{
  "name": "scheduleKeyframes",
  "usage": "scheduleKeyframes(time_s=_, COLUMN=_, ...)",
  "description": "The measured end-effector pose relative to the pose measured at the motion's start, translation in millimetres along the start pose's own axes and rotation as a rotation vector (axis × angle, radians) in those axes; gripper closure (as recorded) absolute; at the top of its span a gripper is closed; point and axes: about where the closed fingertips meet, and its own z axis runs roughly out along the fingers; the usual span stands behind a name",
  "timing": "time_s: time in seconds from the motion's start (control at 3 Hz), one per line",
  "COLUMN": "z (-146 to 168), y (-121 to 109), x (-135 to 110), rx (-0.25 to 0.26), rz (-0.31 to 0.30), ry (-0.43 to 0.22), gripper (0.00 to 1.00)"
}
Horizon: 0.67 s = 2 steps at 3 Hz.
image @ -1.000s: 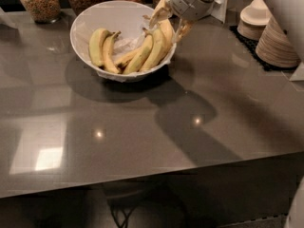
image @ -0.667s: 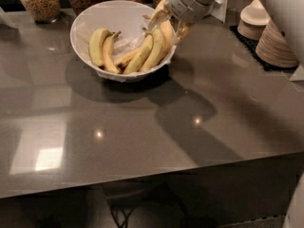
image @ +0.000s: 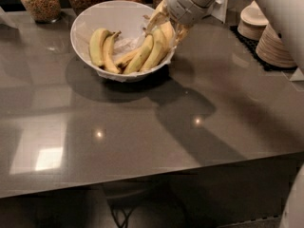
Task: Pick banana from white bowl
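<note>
The white bowl point(image: 80, 26) stands at the back of the dark table and holds several bananas on crumpled white paper. A long, slim yellow banana point(image: 156, 52) leans against the bowl's right wall, with another long one point(image: 140, 57) beside it. A shorter, plumper pair point(image: 98, 46) lies at the left, and a small thin banana point(image: 124, 59) in the middle. My gripper point(image: 166, 26) reaches down from the upper right over the bowl's right rim, at the top end of the long bananas. That end is hidden behind it.
Glass jars of grains point(image: 40, 1) stand in a row behind the bowl. Stacked cream plates and small bowls point(image: 270, 37) sit on a dark mat at the right. The table's front edge point(image: 142, 177) runs across the lower part of the view.
</note>
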Motion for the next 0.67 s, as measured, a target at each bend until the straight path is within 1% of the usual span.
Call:
scheduleKeyframes(time_s=0.33, z=4, y=1, x=0, rx=0.001, rz=0.004, ry=-0.007, gripper=0.44)
scheduleKeyframes(time_s=0.67, z=14, y=6, x=2, rx=-0.003, rz=0.018, ry=-0.022, gripper=0.44)
